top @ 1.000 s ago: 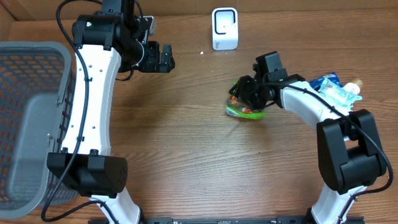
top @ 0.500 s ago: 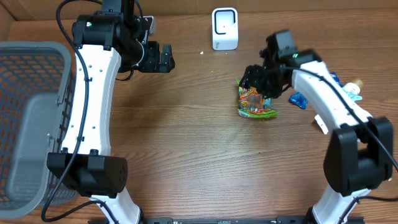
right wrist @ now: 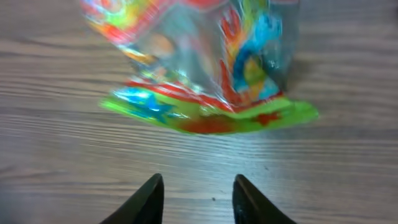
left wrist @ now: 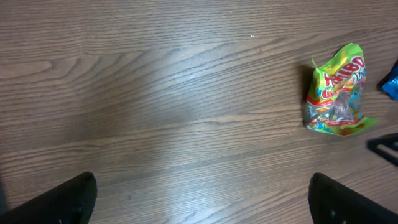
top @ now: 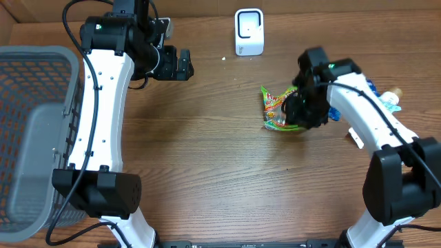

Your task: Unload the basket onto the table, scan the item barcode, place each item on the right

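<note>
Step in hand, by my reading: the pick-up of the item, not yet the scan. The candy bag [right wrist: 199, 68] lies flat on the table [top: 207, 172], just ahead of the right gripper [right wrist: 198, 186], its green sealed edge nearest the fingertips [right wrist: 151, 194]. The right jaws stand apart with a narrow gap and only bare wood shows between them, so nothing is gripped. From overhead the right wrist hangs over the bag's end on that arm's side. The left gripper [left wrist: 202, 199] is spread wide and empty, with the bag well ahead of it and off to its right. The scanner [top: 249, 32] stands at the table's far edge, well beyond the right jaws. No barcode shows on the bag's upward face. The next move likely calls for the right fingers to advance until the sealed edge sits between them, close and lift. The bag then goes to the scanner, coded face toward it. The film is thin and slack and may slip or crumple.
</note>
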Controlling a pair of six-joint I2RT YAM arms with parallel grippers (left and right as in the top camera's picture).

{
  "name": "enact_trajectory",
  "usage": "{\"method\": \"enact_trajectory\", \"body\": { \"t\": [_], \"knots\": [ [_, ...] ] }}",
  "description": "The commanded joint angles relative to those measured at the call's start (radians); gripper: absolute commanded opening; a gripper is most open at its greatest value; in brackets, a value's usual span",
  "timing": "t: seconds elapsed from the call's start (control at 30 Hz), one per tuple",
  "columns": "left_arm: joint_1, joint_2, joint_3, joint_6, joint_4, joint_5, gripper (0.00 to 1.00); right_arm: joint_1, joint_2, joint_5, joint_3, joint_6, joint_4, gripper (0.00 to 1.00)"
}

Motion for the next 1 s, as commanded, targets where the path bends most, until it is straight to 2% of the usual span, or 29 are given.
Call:
{"method": "enact_trajectory", "body": {
  "t": [0.0,0.1,0.3,0.5,0.6,0.73,0.97],
  "knots": [
    [-0.008,-0.005,0.017,0.019,0.000,-0.003,1.00,0.005,-0.004,0.022,-0.075,-0.128,0.052,0.43],
    [-0.008,-0.005,0.017,0.019,0.000,-0.003,1.00,0.005,-0.004,0.023,-0.092,-0.227,0.098,0.53],
    [-0.008,-0.005,0.017,0.019,0.000,-0.003,1.00,0.020,-0.004,0.022,-0.095,-0.373,0.170,0.54],
    [-0.008,-0.005,0.017,0.019,0.000,-0.003,1.00,0.084,-0.004,0.022,-0.095,-0.426,0.177,0.54],
    [-0.008,-0.005,0.016,0.019,0.000,-0.003,1.00,0.116,-0.004,0.047,-0.095,-0.503,0.172,0.62],
    [-0.008,-0.005,0.017,0.019,0.000,-0.003,1.00,0.125,-0.004,0.127,-0.099,-0.523,0.187,0.64],
    [-0.008,-0.005,0.017,0.019,0.000,-0.003,1.00,0.113,-0.003,0.185,-0.210,-0.546,0.367,0.67]
  ]
}}
